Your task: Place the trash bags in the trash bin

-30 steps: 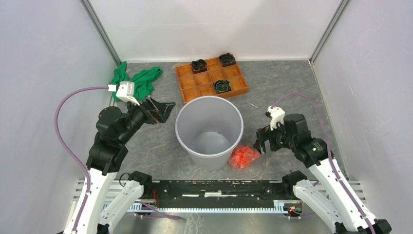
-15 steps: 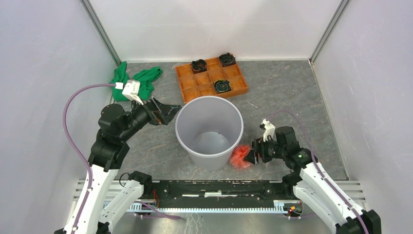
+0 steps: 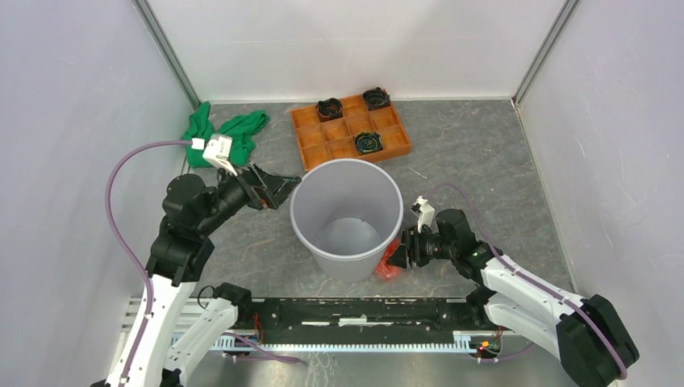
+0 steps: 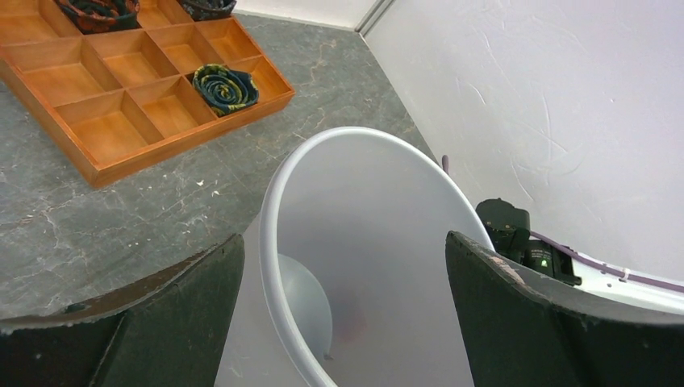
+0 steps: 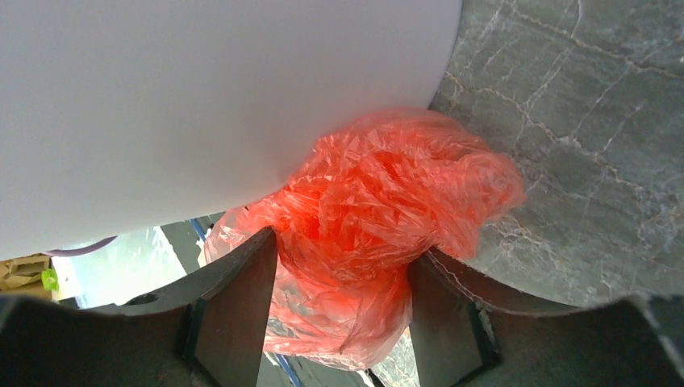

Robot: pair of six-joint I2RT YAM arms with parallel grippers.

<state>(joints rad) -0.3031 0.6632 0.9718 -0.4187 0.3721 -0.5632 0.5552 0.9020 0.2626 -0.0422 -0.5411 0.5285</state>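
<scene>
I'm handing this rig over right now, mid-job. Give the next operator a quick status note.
Left gripper: open, empty, beside the trash bin at its left rim.
Right gripper: low at the bin's right side, jaws pinching the trash bag, a crumpled red wad on the table against the bin wall.
Done: nothing is in the bin yet.
Left: lift the bag, carry it over the rim, drop it in.

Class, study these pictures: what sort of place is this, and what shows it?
Probably a robot test cell in a lab: plain white panel walls enclose a grey marbled tabletop, with two white-and-black robot arms bolted at its near edge.
</scene>
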